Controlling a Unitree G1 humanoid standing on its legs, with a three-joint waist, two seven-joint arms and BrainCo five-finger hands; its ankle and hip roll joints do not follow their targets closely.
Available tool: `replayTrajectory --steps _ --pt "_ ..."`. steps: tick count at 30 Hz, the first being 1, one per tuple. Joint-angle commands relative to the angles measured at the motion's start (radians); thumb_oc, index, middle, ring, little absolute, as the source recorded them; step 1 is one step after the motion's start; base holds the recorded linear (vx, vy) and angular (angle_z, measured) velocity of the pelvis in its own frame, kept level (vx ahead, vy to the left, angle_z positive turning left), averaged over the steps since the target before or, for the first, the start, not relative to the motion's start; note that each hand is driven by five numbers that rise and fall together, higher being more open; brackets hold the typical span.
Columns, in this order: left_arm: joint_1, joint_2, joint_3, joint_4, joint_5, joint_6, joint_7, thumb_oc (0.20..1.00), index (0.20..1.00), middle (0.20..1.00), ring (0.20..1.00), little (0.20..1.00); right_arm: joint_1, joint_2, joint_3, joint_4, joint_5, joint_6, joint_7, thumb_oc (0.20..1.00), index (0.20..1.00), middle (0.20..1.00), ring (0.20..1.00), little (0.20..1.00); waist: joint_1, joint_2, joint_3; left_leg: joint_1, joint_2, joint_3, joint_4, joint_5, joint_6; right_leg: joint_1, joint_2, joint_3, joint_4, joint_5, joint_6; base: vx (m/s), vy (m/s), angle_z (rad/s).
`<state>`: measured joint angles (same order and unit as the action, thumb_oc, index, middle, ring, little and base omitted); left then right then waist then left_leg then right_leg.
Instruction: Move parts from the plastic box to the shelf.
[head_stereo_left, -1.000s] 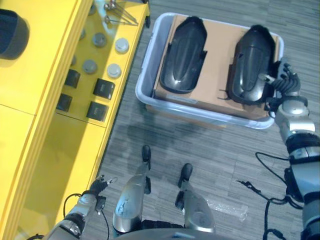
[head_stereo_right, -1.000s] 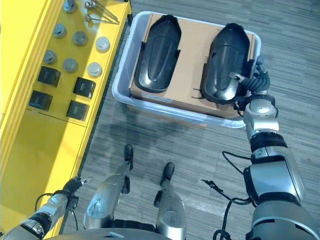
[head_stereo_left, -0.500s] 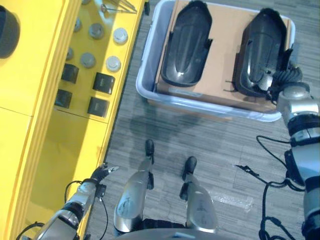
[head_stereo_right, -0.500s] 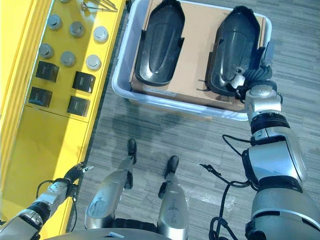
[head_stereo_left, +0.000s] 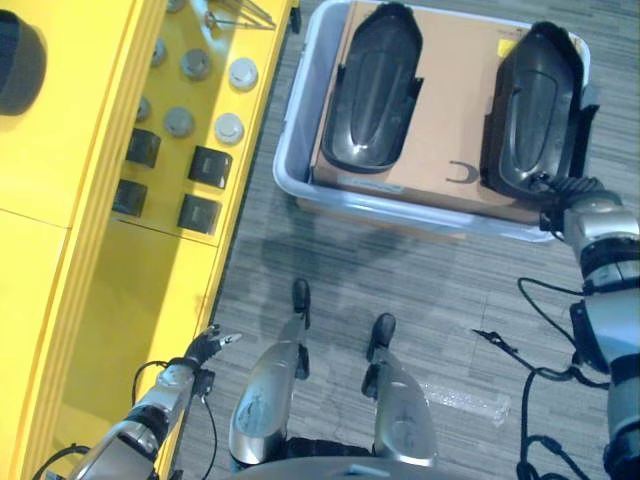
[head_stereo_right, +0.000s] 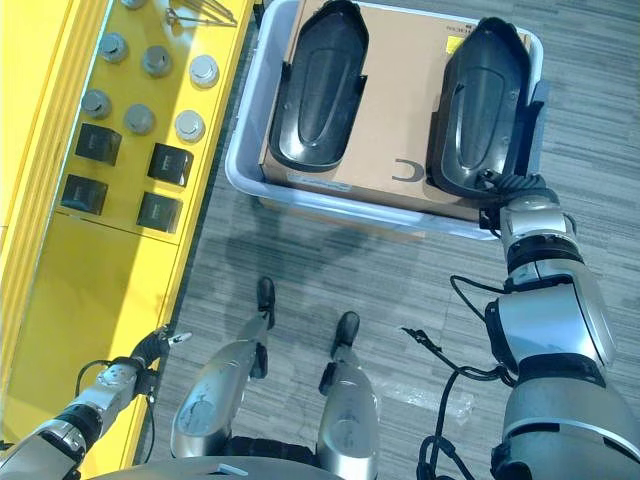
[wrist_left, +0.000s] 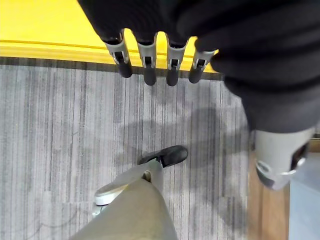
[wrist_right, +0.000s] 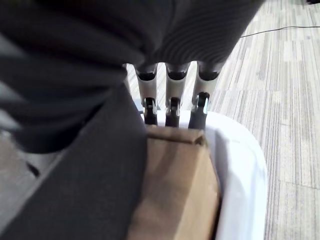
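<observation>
We find two black parts in the plastic box (head_stereo_left: 300, 120), lying on brown cardboard (head_stereo_left: 450, 110): the left part (head_stereo_left: 372, 85) and the right part (head_stereo_left: 532, 115). The right hand (head_stereo_right: 510, 190) is at the right part's near end; we cannot tell its grip. The left hand (wrist_left: 150, 60) hangs beside the yellow shelf (head_stereo_left: 90, 250), fingers released, holding nothing.

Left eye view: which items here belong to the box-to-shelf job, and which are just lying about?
Job:
- translucent white plastic box
- two glossy black moulded parts, left and right, on brown cardboard
- yellow shelf
- right hand at the right part
- left hand by the shelf edge

Lying about:
- round grey metal discs
- small black blocks
- clear plastic wrapper on the floor
</observation>
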<state>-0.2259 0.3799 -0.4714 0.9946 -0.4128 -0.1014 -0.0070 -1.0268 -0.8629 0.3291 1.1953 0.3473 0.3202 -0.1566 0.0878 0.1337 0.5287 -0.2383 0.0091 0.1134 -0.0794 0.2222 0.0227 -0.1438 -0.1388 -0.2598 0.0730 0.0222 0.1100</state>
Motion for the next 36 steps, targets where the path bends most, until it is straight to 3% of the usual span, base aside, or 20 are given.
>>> replayTrajectory --steps 1,6,10,14,18,20,24,28,31,36 --pt "0.034 0.002 -0.001 -0.003 0.000 -0.033 0.019 1.000 1.000 1.000 1.000 1.000 0.056 -0.057 0.050 0.023 0.004 -0.053 -0.034 0.200 0.200 0.200 0.200 0.200 0.003 -0.009 -0.009 0.022 0.009 -0.024 0.148 -0.243 -0.054 -0.066 -0.039 0.012 0.054 -0.078 -0.044 -0.01 -0.006 0.06" --pt "0.071 0.013 0.030 -0.033 0.038 -0.078 0.064 1.000 1.000 1.000 1.000 1.000 0.223 -0.050 -0.060 -0.072 0.002 -0.222 -0.155 0.200 0.200 0.200 0.200 0.200 -0.008 -0.042 -0.061 0.110 0.016 -0.007 0.110 -0.252 -0.061 0.027 -0.030 -0.006 -0.001 -0.064 -0.035 -0.01 -0.060 0.03" --pt "0.100 0.038 0.052 -0.113 0.042 -0.099 0.116 1.000 1.000 1.000 1.000 1.000 0.334 -0.052 -0.116 -0.178 -0.045 -0.286 -0.234 0.200 0.200 0.200 0.200 0.200 -0.022 -0.058 -0.116 0.166 0.020 0.007 0.066 -0.241 -0.067 0.078 -0.025 -0.008 -0.037 -0.048 -0.024 0.00 -0.020 0.02" --pt "0.143 0.110 0.102 -0.373 0.019 -0.024 0.176 1.000 1.000 1.000 1.000 1.000 0.529 -0.052 -0.212 -0.419 -0.176 -0.327 -0.335 0.200 0.200 0.200 0.200 0.200 -0.035 -0.081 -0.214 0.223 0.030 0.020 -0.003 -0.206 -0.079 0.148 -0.011 -0.018 -0.095 -0.021 -0.006 0.01 -0.047 0.02" --pt "0.151 0.168 0.161 -0.581 0.014 0.036 0.189 1.000 1.000 1.000 1.000 1.000 0.680 -0.046 -0.288 -0.661 -0.307 -0.316 -0.412 0.200 0.200 0.200 0.200 0.200 -0.042 -0.103 -0.276 0.254 0.037 0.030 -0.008 -0.212 -0.081 0.201 -0.005 -0.040 -0.126 -0.016 0.001 -0.04 -0.061 0.01" --pt "0.155 0.174 0.208 -0.708 -0.078 0.107 0.189 1.000 1.000 1.000 1.000 1.000 0.757 -0.045 -0.334 -0.814 -0.363 -0.304 -0.459 0.200 0.200 0.200 0.200 0.200 -0.051 -0.115 -0.311 0.274 0.042 0.045 -0.006 -0.217 -0.074 0.219 -0.004 -0.042 -0.128 -0.019 0.001 -0.02 -0.007 -0.03" --pt "0.100 0.173 0.268 -0.890 -0.157 0.095 0.184 1.000 1.000 1.000 1.000 1.000 0.813 -0.020 -0.377 -1.029 -0.491 -0.348 -0.543 0.200 0.200 0.200 0.200 0.200 -0.069 -0.130 -0.349 0.318 0.049 0.069 0.000 -0.241 -0.060 0.262 0.001 -0.037 -0.135 -0.031 0.000 -0.04 -0.011 -0.07" --pt "-0.036 0.121 0.221 -0.999 -0.257 0.110 0.131 1.000 1.000 1.000 1.000 1.000 0.737 -0.008 -0.340 -1.167 -0.543 -0.408 -0.559 0.200 0.200 0.200 0.200 0.200 -0.083 -0.145 -0.373 0.341 0.051 0.075 0.002 -0.253 -0.053 0.281 0.005 -0.023 -0.133 -0.039 0.000 -0.07 -0.023 -0.10" --pt "-0.203 0.011 0.099 -0.977 -0.267 0.109 0.144 1.000 1.000 1.000 1.000 1.000 0.530 0.026 -0.200 -1.260 -0.593 -0.380 -0.524 0.200 0.200 0.200 0.200 0.200 -0.097 -0.154 -0.394 0.370 0.051 0.085 0.003 -0.276 -0.046 0.301 0.008 -0.009 -0.128 -0.057 -0.001 -0.06 -0.006 -0.10" --pt "-0.293 -0.042 0.042 -0.953 -0.251 0.107 0.151 1.000 1.000 1.000 1.000 1.000 0.409 0.073 -0.108 -1.267 -0.631 -0.367 -0.512 0.200 0.200 0.200 0.200 0.200 -0.103 -0.154 -0.408 0.382 0.053 0.088 0.003 -0.284 -0.044 0.312 0.011 0.004 -0.137 -0.059 0.000 -0.01 0.013 -0.15"
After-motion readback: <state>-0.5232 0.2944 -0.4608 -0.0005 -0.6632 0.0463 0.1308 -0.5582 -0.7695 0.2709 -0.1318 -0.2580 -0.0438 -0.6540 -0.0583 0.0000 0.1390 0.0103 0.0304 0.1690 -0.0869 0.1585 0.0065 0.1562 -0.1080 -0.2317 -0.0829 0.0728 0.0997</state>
